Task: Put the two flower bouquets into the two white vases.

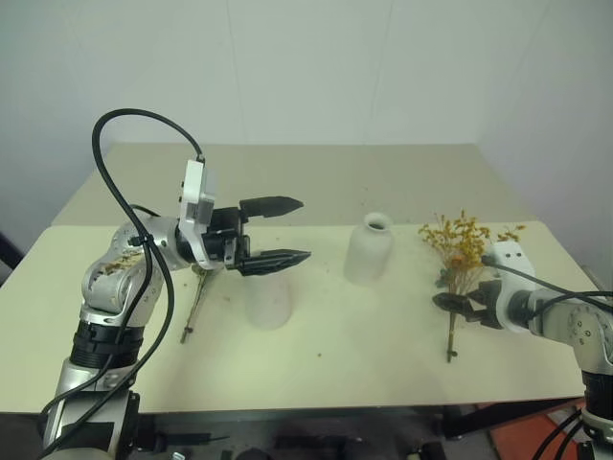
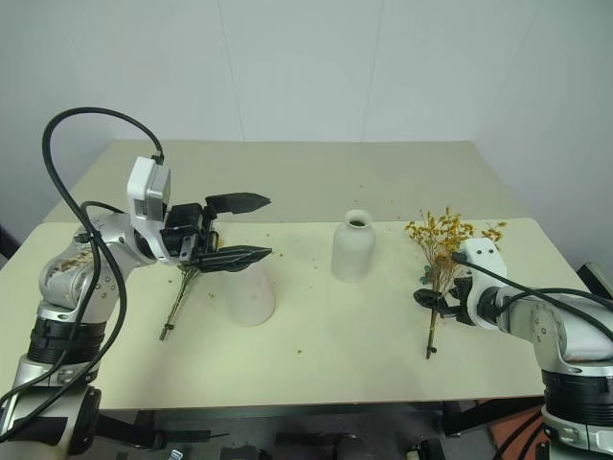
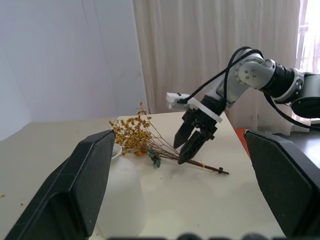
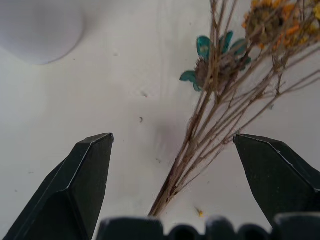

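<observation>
A: Which step?

B: Pickup, I judge. Right gripper (image 2: pixel 433 299), jaws spread, straddles the stems of the bushy yellow-orange dried bouquet (image 2: pixel 441 241) lying on the cream table (image 2: pixel 335 335). Next: close on the stems.

A: And left?

B: Left gripper (image 1: pixel 278 232) hangs spread and empty over the tapered white ceramic vase (image 1: pixel 267 299); the sparse greenish bouquet (image 1: pixel 198 299) lies beside it. Narrow-necked white bottle vase (image 1: pixel 369 248) stands beyond.

A: Writing?

B: None legible.

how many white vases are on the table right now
2. The bottle-shaped vase stands mid-table; the tapered vase stands nearer the front edge, partly behind the left hand.
</observation>
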